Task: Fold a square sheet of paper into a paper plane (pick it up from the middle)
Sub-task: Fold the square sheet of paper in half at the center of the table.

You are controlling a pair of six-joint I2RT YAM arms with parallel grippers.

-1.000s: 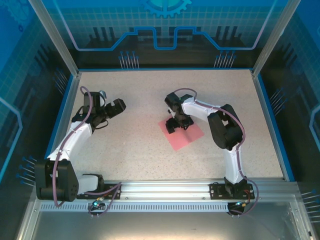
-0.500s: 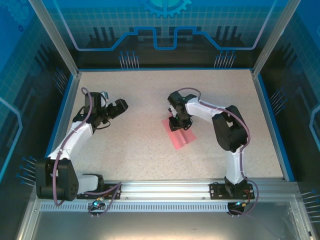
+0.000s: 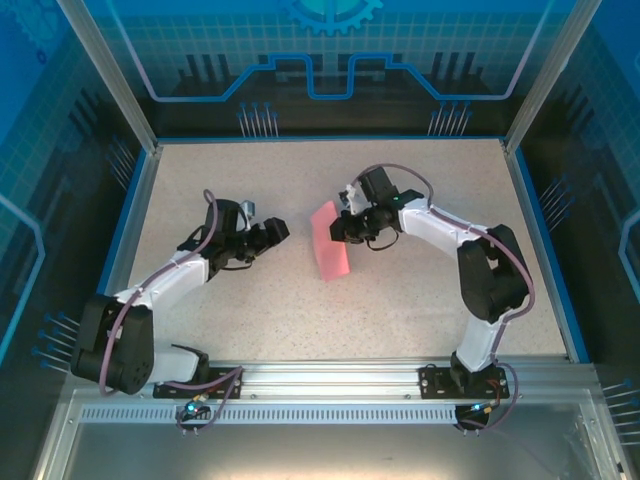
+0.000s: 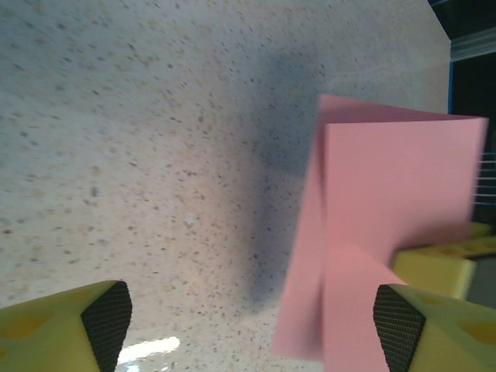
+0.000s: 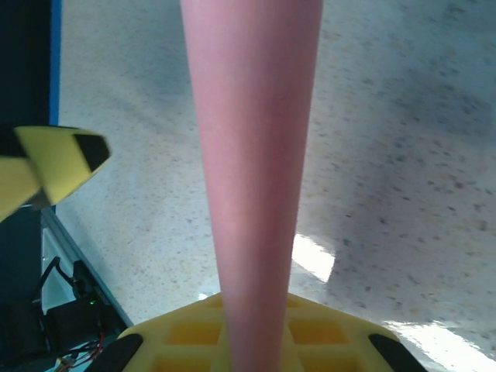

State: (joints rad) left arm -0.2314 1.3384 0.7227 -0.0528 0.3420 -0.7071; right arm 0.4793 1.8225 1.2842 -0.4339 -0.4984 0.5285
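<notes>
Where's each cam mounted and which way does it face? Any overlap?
Top external: above and behind the bases, looking down at the table; both arms, left end effector, right end effector.
Left wrist: on the left wrist, facing the pink sheet past its own open fingers.
Right wrist: on the right wrist, looking along the sheet clamped in its own end effector.
Shared: all three see the sheet and table.

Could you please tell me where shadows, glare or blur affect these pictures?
Left wrist view: the sheet of paper casts a soft dark shadow on the table, its lower edge is smeared, and glare sits at the bottom. Right wrist view: the sheet, close to the lens, looks soft, with a glare patch on the table beside it. Top view: evenly lit and sharp.
</notes>
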